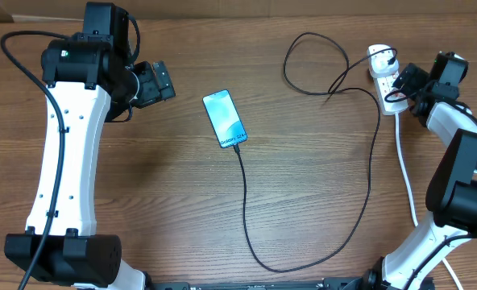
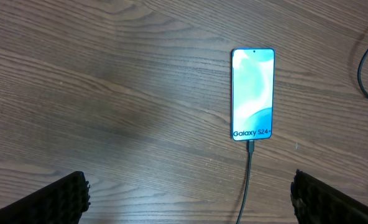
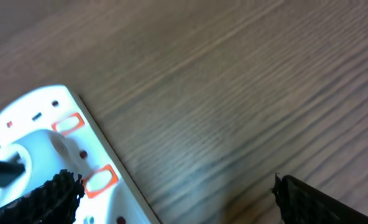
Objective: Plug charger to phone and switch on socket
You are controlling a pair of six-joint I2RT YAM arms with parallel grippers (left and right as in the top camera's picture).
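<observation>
The phone (image 1: 225, 118) lies face up mid-table with its blue-teal screen lit; it also shows in the left wrist view (image 2: 253, 94) reading "Galaxy S24+". The thin black charger cable (image 1: 246, 217) is plugged into the phone's bottom edge (image 2: 250, 146) and loops round to the socket (image 1: 381, 74), a white power strip at the far right. My left gripper (image 1: 159, 80) is open and empty, left of the phone. My right gripper (image 1: 405, 83) is open beside the strip; one finger hovers over its red-framed switches (image 3: 100, 180).
A thick white cord (image 1: 405, 173) runs from the strip down the right side. The black cable makes a wide loop (image 1: 303, 68) near the back and sweeps across the front right of the wooden table (image 1: 166, 185).
</observation>
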